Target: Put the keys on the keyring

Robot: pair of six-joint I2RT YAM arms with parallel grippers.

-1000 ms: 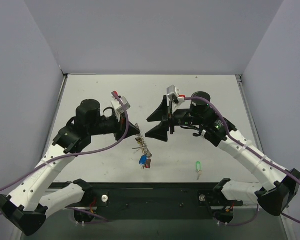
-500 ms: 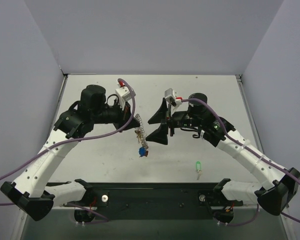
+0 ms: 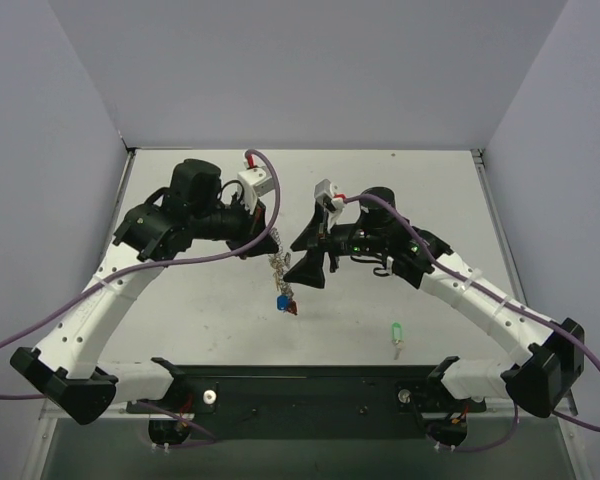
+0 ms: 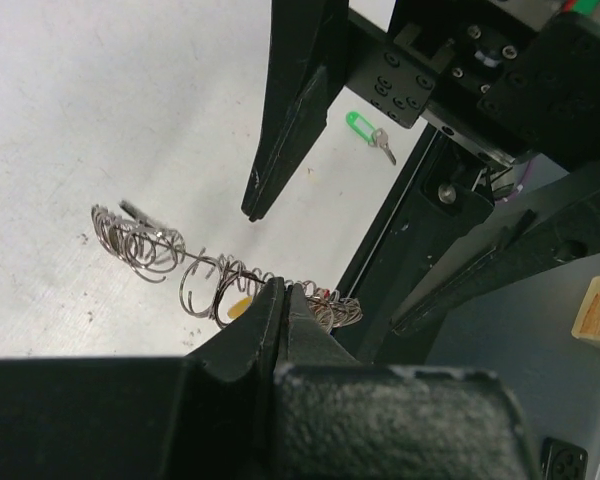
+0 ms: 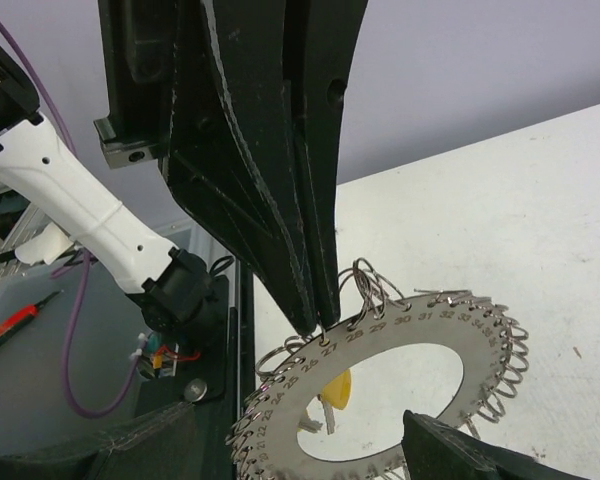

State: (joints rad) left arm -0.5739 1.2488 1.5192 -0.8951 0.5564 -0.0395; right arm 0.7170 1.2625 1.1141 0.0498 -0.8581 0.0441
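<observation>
- My left fingers [image 4: 280, 295] are pinched together on the rim of the keyring [image 3: 277, 265]. They hold it up off the worktop [image 3: 430, 200], well away from the walls and every edge.
- The right fingers [image 3: 305, 262] are spread apart just beside the ring. I can't tell if they touch it.
- Count: one keyring, four keys. The blue key [image 3: 282, 301] and red key [image 3: 293, 308] dangle below the left fingers. The green key [image 3: 396, 331] lies alone on the worktop, well apart from the right fingers, toward the near edge.
- The yellow key [image 5: 335, 390] shows in the wrist views, inside the ring's centre.
- The right wrist view also shows a flat numbered disc with wire loops round its rim. From above it's just a tangle.
</observation>
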